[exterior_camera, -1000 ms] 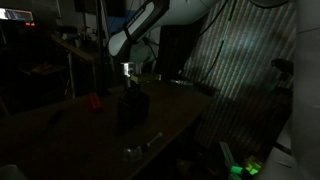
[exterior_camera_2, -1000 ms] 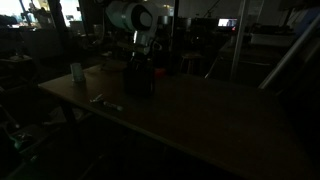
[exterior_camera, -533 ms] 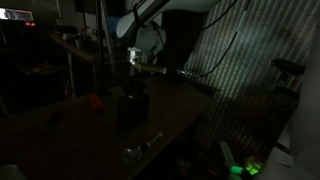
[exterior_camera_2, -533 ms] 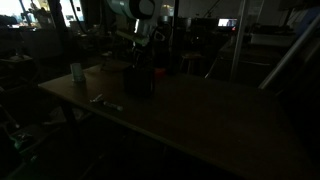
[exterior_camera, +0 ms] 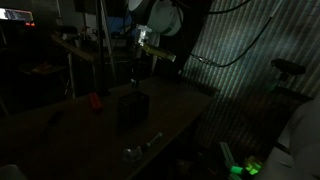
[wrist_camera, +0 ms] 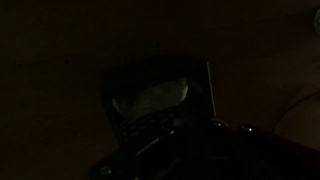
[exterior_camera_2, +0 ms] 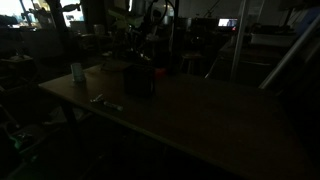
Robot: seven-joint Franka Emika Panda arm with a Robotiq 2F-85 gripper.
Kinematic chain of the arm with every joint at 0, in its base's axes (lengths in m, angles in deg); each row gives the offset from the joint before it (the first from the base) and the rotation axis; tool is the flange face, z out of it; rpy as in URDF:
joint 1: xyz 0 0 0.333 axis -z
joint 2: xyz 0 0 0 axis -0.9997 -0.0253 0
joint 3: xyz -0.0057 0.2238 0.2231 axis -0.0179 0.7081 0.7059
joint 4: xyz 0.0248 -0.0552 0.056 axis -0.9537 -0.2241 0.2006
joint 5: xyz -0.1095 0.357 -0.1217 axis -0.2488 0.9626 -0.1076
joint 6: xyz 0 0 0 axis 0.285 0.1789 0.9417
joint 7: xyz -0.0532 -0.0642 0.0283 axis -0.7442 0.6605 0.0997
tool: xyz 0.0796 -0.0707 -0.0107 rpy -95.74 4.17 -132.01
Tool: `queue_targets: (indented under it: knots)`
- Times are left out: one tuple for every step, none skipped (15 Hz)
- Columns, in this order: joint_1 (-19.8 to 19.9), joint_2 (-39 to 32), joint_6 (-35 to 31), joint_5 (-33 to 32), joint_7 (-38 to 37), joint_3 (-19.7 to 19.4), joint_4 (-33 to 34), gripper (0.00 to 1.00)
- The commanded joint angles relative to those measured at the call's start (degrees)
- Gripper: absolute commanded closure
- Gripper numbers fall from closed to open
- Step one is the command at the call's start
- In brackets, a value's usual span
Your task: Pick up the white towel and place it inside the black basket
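Gripper (exterior_camera: 141, 60) hanging high above the black boxy basket (exterior_camera: 132, 107), well clear of its rim. Fingers lost in the dark in every view, so cannot tell whether spread or clenched; nothing pale seen dangling below.

Wrist view aimed straight down: pale crumpled patch, prob. the white cloth towel (wrist_camera: 152, 101), lying within the basket walls, directly beneath gripper.

Judged: towel already inside, task approx done, only a retreat left. Height prob. chosen to keep fingers clear of the rim. Basket upright on the dark flat surface (exterior_camera_2: 200, 120), right under gripper, good for a straight vertical drop.

Off to 1 side of gripper, lower down, small red object (exterior_camera: 95, 100) on the surface. Nearer the camera than gripper, small metallic item (exterior_camera: 140, 148). Pale cup (exterior_camera_2: 77, 72) in an exterior view, apart from the basket, not in the way.

Hard to make out:
- Room very dim.
- Towel unseen in both exterior views, hidden by basket walls.
- Basket material unclear.
- Bottom of wrist view just a black mass, prob. gripper body.
- Upper arm links cut off at the top edge.
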Motion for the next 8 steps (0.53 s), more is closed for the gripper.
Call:
queue_targets:
  knots:
    - [-0.71, 0.07, 0.13, -0.03, -0.01, -0.72, 0.00, 0.85]
    - [-0.70, -0.24, 0.11, -0.02, 0.00, -0.71, 0.04, 0.78]
    - [-0.67, -0.71, 0.08, -0.02, 0.01, -0.71, 0.08, 0.74]
    - [-0.66, -1.01, 0.08, -0.02, 0.02, -0.70, 0.08, 0.73]
    - [-0.65, -1.20, 0.06, -0.01, 0.02, -0.70, 0.11, 0.73]
    - [-0.64, -1.32, 0.06, -0.01, 0.02, -0.69, 0.12, 0.73]
    - [-0.64, -1.32, 0.06, -0.01, 0.02, -0.69, 0.13, 0.73]
    - [-0.64, -1.34, 0.06, -0.01, 0.02, -0.70, 0.15, 0.73]
